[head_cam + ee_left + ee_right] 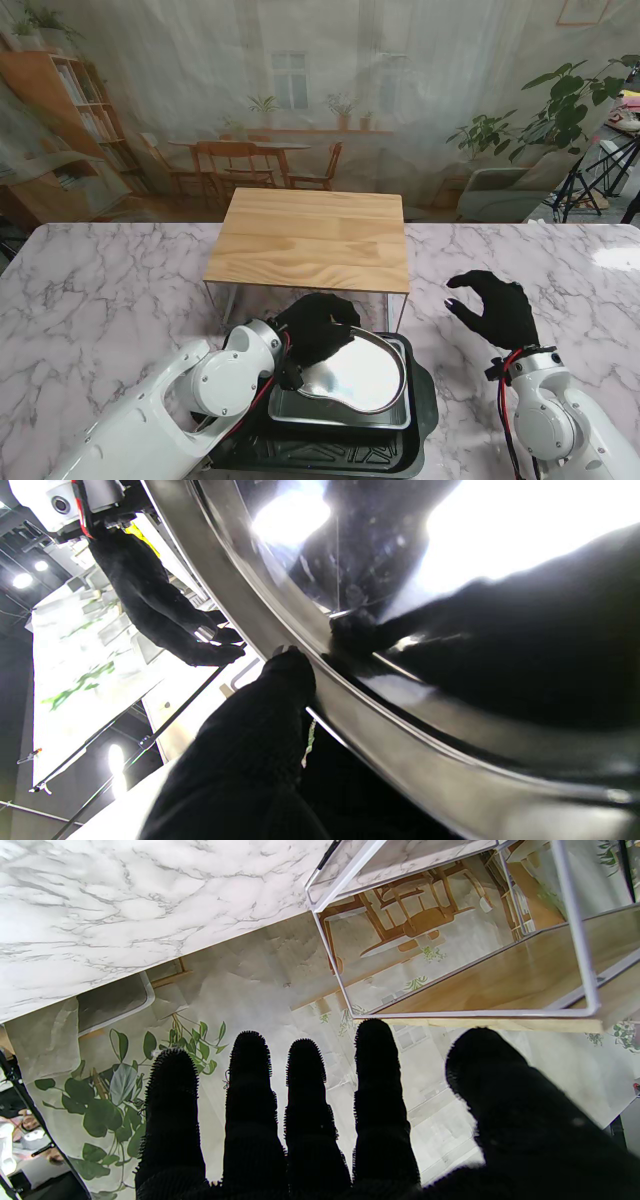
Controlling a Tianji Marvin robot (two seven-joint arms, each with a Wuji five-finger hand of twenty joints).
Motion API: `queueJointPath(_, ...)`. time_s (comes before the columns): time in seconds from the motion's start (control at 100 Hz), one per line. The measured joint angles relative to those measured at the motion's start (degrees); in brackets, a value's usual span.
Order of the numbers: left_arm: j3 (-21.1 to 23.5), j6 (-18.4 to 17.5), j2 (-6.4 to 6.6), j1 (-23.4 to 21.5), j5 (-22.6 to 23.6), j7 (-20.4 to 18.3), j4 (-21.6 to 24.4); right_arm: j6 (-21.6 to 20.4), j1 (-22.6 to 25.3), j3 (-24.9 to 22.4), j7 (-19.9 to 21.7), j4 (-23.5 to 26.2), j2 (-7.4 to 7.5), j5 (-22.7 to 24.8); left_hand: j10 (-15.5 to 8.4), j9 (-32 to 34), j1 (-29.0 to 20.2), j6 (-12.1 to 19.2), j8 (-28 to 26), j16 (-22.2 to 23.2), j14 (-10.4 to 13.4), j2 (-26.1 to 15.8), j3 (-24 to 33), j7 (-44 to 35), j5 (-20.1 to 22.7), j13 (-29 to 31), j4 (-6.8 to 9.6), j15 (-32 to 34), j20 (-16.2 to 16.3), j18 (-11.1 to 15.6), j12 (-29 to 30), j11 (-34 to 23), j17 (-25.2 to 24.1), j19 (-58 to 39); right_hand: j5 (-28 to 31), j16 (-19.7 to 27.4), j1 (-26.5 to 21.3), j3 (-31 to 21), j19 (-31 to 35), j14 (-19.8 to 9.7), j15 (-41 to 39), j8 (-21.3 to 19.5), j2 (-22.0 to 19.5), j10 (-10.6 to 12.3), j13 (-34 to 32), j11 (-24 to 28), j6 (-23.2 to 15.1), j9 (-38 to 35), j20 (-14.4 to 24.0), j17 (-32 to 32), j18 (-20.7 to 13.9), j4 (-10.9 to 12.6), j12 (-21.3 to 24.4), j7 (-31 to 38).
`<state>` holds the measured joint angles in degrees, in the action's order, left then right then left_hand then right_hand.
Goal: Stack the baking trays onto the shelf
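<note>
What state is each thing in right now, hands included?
Left hand: shut on the round pan's rim.
Right hand: open, holding nothing, raised over the table.
Round pan: tilted, one edge lifted out of the stack.
Silver tray: nested in the black tray.
Black tray: flat on the table.
Shelf: top bare.

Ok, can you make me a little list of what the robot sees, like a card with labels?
Shelf: wooden shelf on thin metal legs, standing on the marble table, nothing on top.
Trays: round shiny pan tilted, held over a silver tray, which sits in a black tray, nearer to me than the shelf.
Left hand: left hand gripping the round pan's rim.
Right hand: right hand raised beside the trays, fingers apart, holding nothing.
Done: no tray on the shelf yet.
</note>
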<state>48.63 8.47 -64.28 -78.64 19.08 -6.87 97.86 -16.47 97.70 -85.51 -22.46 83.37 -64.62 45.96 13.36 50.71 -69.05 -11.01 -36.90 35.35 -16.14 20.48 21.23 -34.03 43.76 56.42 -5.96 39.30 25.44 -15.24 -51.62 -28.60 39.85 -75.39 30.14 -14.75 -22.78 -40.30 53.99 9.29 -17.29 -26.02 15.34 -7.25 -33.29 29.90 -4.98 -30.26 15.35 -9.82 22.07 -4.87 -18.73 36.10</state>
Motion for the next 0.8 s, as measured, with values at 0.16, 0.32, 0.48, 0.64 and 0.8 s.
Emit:
queueJointPath(0.16, -0.83, 0.32, -0.63, 0.7, -0.61, 1.36, -1.59, -0.07, -0.06, 0.01, 0.0, -0.1, 0.0, 0.0, -0.02, -0.85, 0.0, 0.0, 0.0, -0.14, -0.02, 0.0, 0.0, 0.0, 0.0, -0.48, 0.0, 0.0, -0.02, 0.0, 0.01, -0.13, -0.44, 0.0, -0.01, 0.0, 0.0, 0.0, 0.0, 0.0, 0.0, 0.0, 0.0, 0.0, 0.0, 0.0, 0.0, 0.0, 0.0, 0.0, 0.0, 0.0, 0.0, 0.0)
queueJointPath(0.32, -1.71, 0.22, -1.03, 1.38, -0.19, 2.55, -3.07, -0.26, -0.16, 0.01, 0.0, -0.32, 0.0, -0.02, -0.7, -1.52, 0.0, 0.0, 0.0, -0.67, -0.09, 0.0, 0.02, 0.0, 0.0, -1.21, 0.0, 0.02, -0.02, 0.0, 0.03, -0.14, -1.21, 0.04, -0.01, 0.0, 0.0, 0.0, -0.01, 0.0, 0.0, 0.0, 0.0, 0.0, 0.0, 0.0, 0.0, 0.0, 0.0, 0.0, 0.0, 0.0, 0.0, 0.0)
queueJointPath(0.48, -2.4, 0.09, -1.47, 1.89, 0.43, 3.64, -4.78, -0.3, -0.18, 0.0, 0.01, -0.38, 0.01, -0.01, -0.85, -2.81, -0.01, 0.0, 0.68, -1.4, -0.16, -0.04, 0.02, 0.0, -0.23, -2.89, 0.0, -0.07, -0.48, 0.08, 0.62, -0.14, -2.85, 0.85, -0.01, 0.0, 0.0, 0.0, -0.01, 0.0, 0.0, 0.0, 0.0, 0.0, 0.0, 0.0, 0.0, 0.0, 0.0, 0.0, 0.0, 0.0, 0.0, 0.0)
queueJointPath(0.64, -2.56, 0.02, -1.52, 2.07, 0.11, 3.35, -5.57, -0.34, -0.2, -0.02, -0.01, -0.45, 0.01, 0.06, -1.42, -4.52, -0.07, 0.0, 3.3, -2.1, -0.23, -0.69, 0.05, -0.05, -0.92, -5.45, 0.0, -1.85, -0.48, 0.69, 1.37, 1.73, -5.12, 3.18, -0.01, 0.0, 0.0, 0.0, -0.01, 0.0, 0.0, 0.0, 0.0, 0.0, 0.0, 0.0, 0.0, 0.0, 0.0, 0.0, 0.0, 0.0, 0.0, 0.0)
queueJointPath(0.8, -2.58, -0.69, -1.41, 2.06, 0.11, 2.44, -6.08, -0.41, -0.28, -0.02, -0.1, -0.59, 0.03, 0.19, -1.52, -6.59, -0.2, 0.0, 4.71, -2.14, -0.2, -2.06, 0.07, 0.81, -2.39, -8.62, 0.0, -3.32, -0.52, 1.52, 1.48, 4.1, -7.8, 6.12, -0.01, 0.0, 0.0, 0.0, -0.01, 0.0, 0.0, 0.0, 0.0, 0.0, 0.0, 0.0, 0.0, 0.0, 0.0, 0.0, 0.0, 0.0, 0.0, 0.0)
